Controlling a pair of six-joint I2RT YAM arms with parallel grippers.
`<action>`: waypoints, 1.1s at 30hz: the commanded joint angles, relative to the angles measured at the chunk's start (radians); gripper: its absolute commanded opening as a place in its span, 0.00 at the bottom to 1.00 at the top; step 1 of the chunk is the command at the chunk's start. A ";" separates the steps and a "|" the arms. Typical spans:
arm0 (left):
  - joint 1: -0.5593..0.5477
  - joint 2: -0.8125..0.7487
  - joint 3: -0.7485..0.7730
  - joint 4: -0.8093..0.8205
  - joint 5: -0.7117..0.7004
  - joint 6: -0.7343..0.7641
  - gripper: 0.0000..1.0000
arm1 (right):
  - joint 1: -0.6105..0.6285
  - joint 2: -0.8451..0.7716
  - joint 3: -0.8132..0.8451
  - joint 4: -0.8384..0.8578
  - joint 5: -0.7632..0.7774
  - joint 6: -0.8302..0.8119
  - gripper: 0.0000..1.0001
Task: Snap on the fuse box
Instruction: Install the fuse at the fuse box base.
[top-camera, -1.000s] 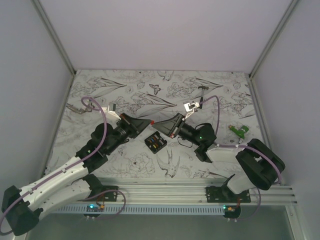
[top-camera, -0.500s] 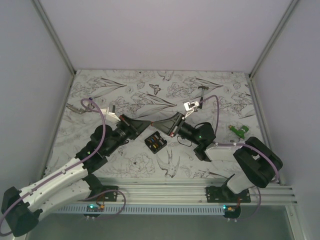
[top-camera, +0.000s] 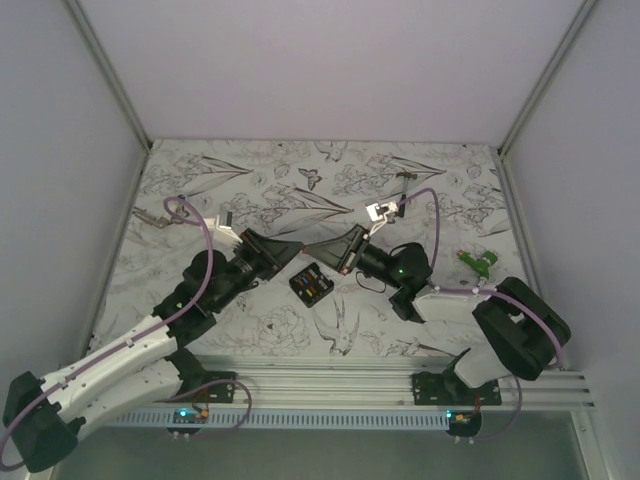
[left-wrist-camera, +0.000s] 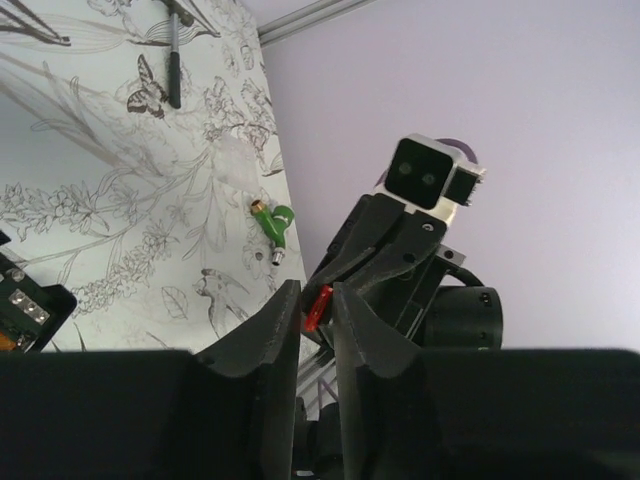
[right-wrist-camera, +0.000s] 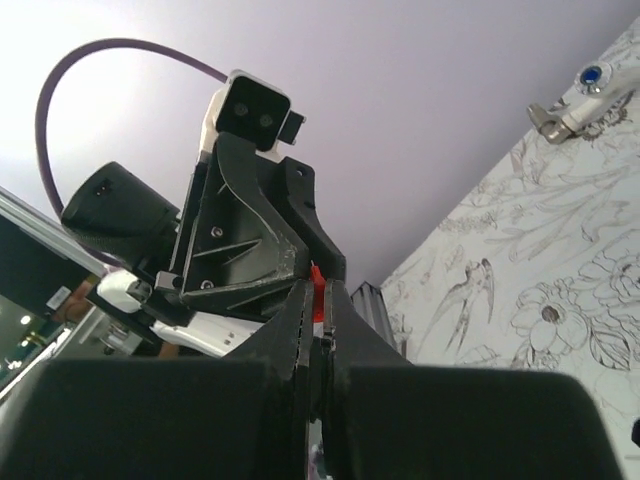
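The fuse box (top-camera: 311, 286), black with small coloured fuses on its face, lies flat on the patterned mat just below the two gripper tips. One corner of the fuse box (left-wrist-camera: 30, 305) shows in the left wrist view. My left gripper (top-camera: 298, 246) and right gripper (top-camera: 312, 249) meet tip to tip above it. My right gripper (right-wrist-camera: 317, 290) is shut on a small red fuse (right-wrist-camera: 317, 280). My left gripper (left-wrist-camera: 316, 290) has its jaws a little apart, with the red fuse (left-wrist-camera: 318, 306) at their tips.
A green object (top-camera: 478, 262) lies on the mat at the right, by the enclosure wall. A small dark hammer (top-camera: 404, 180) rests near the back. A silver tool (top-camera: 152, 215) lies at the far left edge.
My right gripper has closed on the red fuse. My left gripper, shut before, has parted its jaws slightly. Both arms stay almost where they were.
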 joint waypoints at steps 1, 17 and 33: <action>-0.008 -0.007 -0.042 0.017 -0.030 0.041 0.27 | -0.007 -0.088 0.032 -0.195 -0.033 -0.144 0.00; 0.237 -0.023 -0.123 -0.258 0.142 0.194 0.58 | 0.003 -0.166 0.288 -1.308 0.212 -0.741 0.00; 0.354 0.236 -0.115 -0.278 0.305 0.242 0.92 | 0.185 0.140 0.617 -1.784 0.517 -0.911 0.00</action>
